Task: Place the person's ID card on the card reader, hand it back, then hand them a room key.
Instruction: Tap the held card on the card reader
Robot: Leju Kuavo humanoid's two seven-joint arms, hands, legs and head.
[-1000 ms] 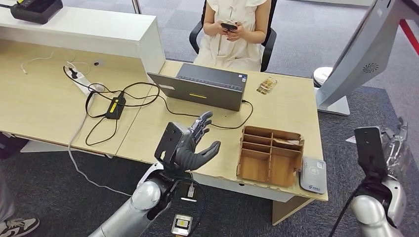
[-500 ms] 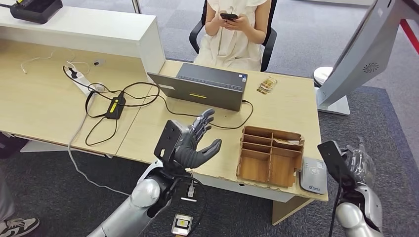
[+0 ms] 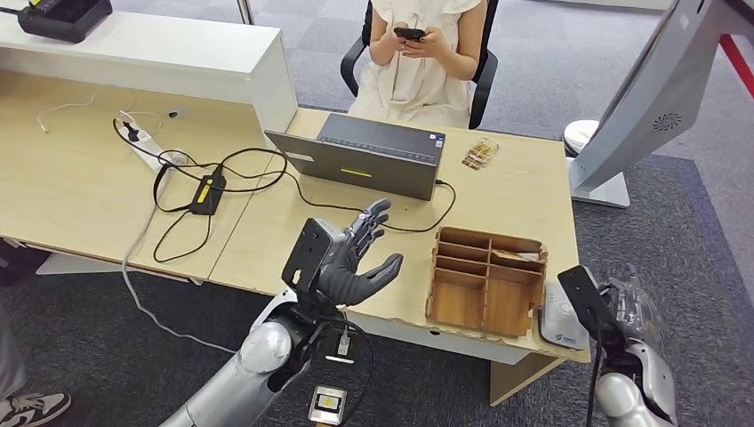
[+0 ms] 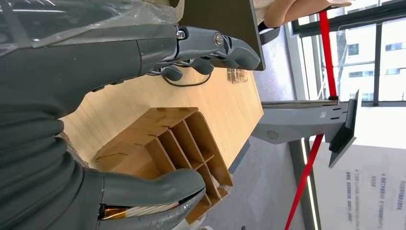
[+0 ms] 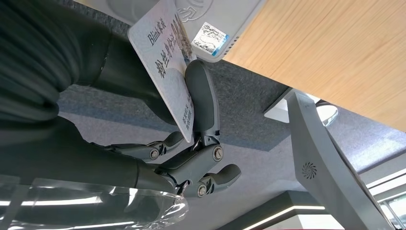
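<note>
My right hand (image 3: pixel 627 307) hovers at the desk's front right corner, just right of the white card reader (image 3: pixel 555 327). In the right wrist view its thumb and a finger (image 5: pixel 203 103) pinch a white ID card (image 5: pixel 165 52) with printed text, held close beside the card reader (image 5: pixel 225 19) and apart from it. My left hand (image 3: pixel 351 258) is raised over the desk's front edge, fingers spread, holding nothing. The left wrist view shows the left hand (image 4: pixel 72 96) open next to the wooden organizer (image 4: pixel 167 139). The person (image 3: pixel 418 62) sits behind the desk looking at a phone.
A wooden compartment organizer (image 3: pixel 485 280) stands left of the reader, with something flat in a far compartment. A laptop (image 3: pixel 364 156) and cables lie mid-desk. Small cards (image 3: pixel 480 153) rest near the far edge. A grey kiosk stand (image 3: pixel 640 107) rises on the right.
My right hand has swung inward and down from beside the desk to just beside the card reader, carrying the card. The left hand has barely moved. The person raised the phone slightly.
</note>
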